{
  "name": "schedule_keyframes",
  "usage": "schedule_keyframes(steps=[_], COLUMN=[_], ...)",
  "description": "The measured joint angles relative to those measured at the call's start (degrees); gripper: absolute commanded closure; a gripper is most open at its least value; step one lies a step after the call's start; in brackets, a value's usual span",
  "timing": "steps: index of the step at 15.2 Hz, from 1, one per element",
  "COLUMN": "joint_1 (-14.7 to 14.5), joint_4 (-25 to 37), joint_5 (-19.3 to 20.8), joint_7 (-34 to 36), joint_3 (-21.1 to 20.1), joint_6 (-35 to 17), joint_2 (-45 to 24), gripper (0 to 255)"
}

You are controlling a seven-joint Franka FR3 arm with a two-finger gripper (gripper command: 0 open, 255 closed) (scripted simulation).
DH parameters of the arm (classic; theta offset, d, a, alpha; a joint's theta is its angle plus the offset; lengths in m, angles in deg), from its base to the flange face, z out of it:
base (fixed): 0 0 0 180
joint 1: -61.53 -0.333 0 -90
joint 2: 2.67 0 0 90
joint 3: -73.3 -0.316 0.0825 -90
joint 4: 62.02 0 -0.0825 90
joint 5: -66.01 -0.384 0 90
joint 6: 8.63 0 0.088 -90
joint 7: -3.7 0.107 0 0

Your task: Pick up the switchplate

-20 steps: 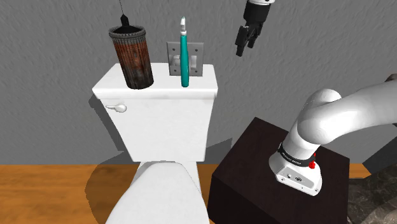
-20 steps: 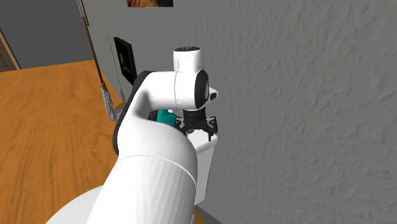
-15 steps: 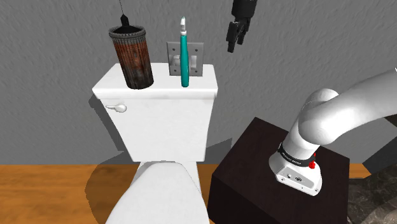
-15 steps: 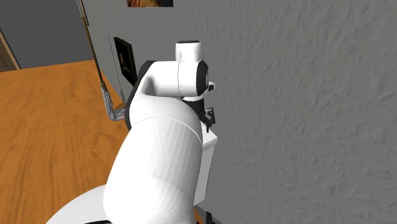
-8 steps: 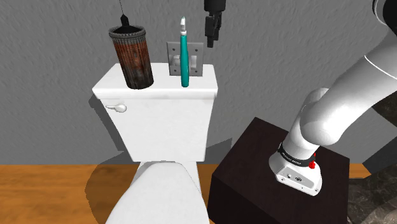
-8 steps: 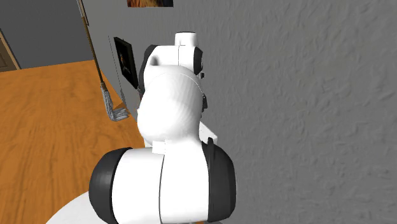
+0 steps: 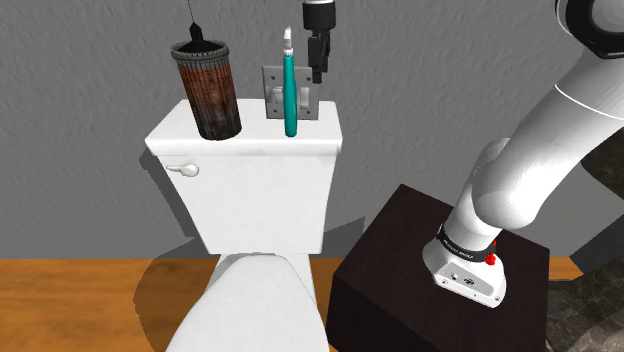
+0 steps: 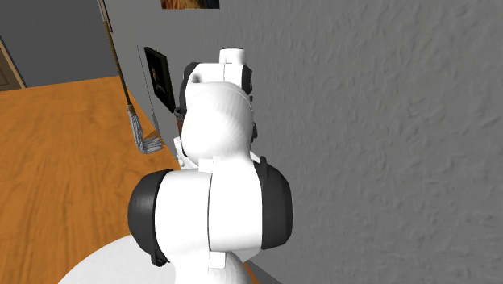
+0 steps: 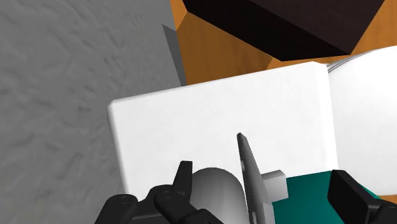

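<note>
The switchplate [image 7: 307, 86] is a grey plate with a toggle. It stands upright around the middle of the white toilet tank lid [image 7: 200, 135], clear of the wall, partly hidden by a teal toothbrush [image 7: 289, 95]. My black gripper [image 7: 317, 66] hangs fingers down just above the plate's right top corner in the shoulder view. In the wrist view the switchplate [image 9: 250, 181] appears edge-on between my fingers, which stand apart without touching it. The gripper [image 9: 261, 172] is open, and the teal toothbrush [image 9: 305, 188] lies close to one finger.
A brown cup [image 7: 207, 88] with a black brush stands on the lid toward the shoulder view's left. Below are the toilet tank [image 7: 250, 195], its flush handle [image 7: 183, 168] and the bowl lid [image 7: 255, 305]. The dark stand [image 7: 400, 280] sits lower right. My arm [image 8: 214, 185] blocks the second exterior view.
The gripper has travelled toward the shoulder view's left and down a little, from beside the tank to just above the switchplate's right corner. The things on the tank have not moved.
</note>
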Motion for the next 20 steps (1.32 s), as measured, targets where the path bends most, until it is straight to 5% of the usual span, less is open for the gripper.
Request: schedule_keyframes(steps=[2,3,13,20], joint_1=[0.0,0.0,0.0,0.0], joint_4=[-1.7,-2.2,-2.6,3.1], joint_5=[0.0,0.0,0.0,0.0], joint_7=[0.0,0.0,0.0,0.0], joint_3=[0.0,0.0,0.0,0.0], joint_6=[-1.3,-1.7,-2.1,2.6], joint_2=[0.4,0.5,0.6,-0.5], gripper=[0,255,255,255])
